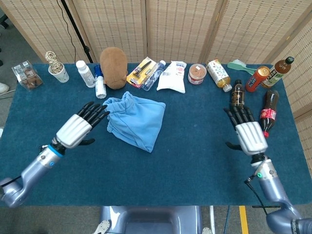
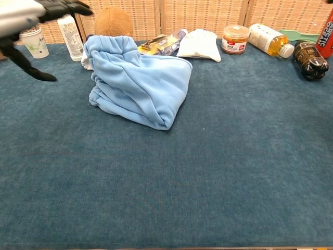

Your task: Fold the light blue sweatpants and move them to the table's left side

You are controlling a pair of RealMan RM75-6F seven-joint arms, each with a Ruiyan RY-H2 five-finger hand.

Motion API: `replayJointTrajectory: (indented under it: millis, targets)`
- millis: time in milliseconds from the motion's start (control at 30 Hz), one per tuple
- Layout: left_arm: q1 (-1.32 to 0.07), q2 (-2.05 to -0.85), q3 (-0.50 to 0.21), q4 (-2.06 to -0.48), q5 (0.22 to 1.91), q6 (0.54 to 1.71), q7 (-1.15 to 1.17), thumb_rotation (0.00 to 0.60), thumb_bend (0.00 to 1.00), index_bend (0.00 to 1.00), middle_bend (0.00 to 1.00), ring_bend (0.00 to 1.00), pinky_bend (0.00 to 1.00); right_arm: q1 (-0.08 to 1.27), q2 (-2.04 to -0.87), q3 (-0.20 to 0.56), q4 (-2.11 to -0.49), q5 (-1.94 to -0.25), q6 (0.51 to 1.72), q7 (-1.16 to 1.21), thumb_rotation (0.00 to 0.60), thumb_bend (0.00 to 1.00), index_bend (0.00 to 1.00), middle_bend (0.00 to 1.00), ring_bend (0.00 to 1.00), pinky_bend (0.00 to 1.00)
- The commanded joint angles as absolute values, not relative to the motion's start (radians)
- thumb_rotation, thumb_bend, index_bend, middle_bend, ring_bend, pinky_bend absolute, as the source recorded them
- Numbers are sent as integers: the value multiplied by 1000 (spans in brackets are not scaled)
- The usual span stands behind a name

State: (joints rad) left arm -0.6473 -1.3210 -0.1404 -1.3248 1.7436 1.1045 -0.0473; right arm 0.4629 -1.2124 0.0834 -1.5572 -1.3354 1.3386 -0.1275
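at the chest view's left edge the left hand [image 2: 23, 18] is cut off, fingers spread, empty, beside the sweatpants [image 1: 134, 119].

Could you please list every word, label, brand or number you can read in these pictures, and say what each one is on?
Nothing here reads with certainty.
Red can, at the right edge of the chest view: white vertical lettering, cut off by the frame, not readable.
White pouch: blue print, too small.
Yellow packet: print, too blurred.
Bottles at the back right: labels too small.
Round tin: label too small.
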Motion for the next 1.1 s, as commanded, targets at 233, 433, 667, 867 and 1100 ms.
replayJointTrajectory:
  millis: [233, 433, 667, 867, 1100]
  targets:
    - [-800, -1511, -170, -1137, 1631, 913, 74, 600, 70, 0, 0, 0, 0, 315, -1188, 47, -1537, -1357, 1441, 33, 600, 0, 0, 0, 0, 0]
    - [-854, -1576, -153, -1043, 1609, 862, 69, 600, 70, 0, 0, 0, 0, 284, -1196, 63, -1539, -1369, 1459, 76, 600, 0, 0, 0, 0, 0]
    - [-845, -1591, -93, -998, 1612, 866, 10, 600, 70, 0, 0, 0, 0, 259, -1198, 75, -1542, -1367, 1462, 80, 600, 0, 0, 0, 0, 0]
    - [-834, -1611, -59, -934, 1614, 886, -44, 600, 70, 0, 0, 0, 0, 243, -1201, 85, -1536, -1373, 1461, 105, 600, 0, 0, 0, 0, 0]
    - [-834, -1688, -49, -845, 1608, 922, -99, 600, 70, 0, 0, 0, 0, 233, -1199, 98, -1534, -1381, 1452, 130, 600, 0, 0, 0, 0, 0]
